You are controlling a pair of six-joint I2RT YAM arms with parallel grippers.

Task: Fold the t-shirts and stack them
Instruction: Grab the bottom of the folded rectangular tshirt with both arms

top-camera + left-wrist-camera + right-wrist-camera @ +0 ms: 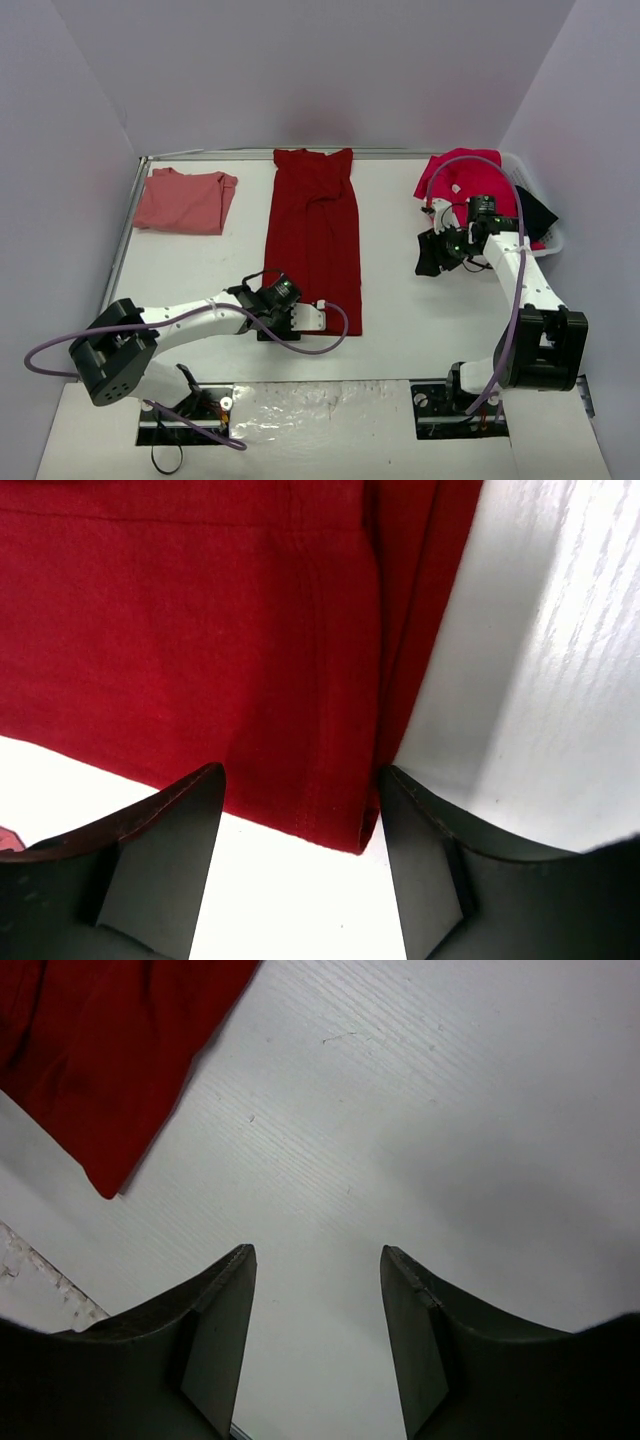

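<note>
The dark crimson cloth t-shirt lies on the white counter as a long strip, axis 12-to-6 o'clock. The left end effector, jaws wide, straddles its 6 o'clock hem corner. The right end effector, wide and empty, hovers well apart at 3 o'clock.

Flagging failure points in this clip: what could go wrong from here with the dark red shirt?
1. The open left fingers straddle the layered hem corner of the crimson shirt; they may pinch only the top layer, opening the fold.
2. The right fingers hang open over the table, off to the shirt's side; a one-sided lift would likely skew it.
</note>
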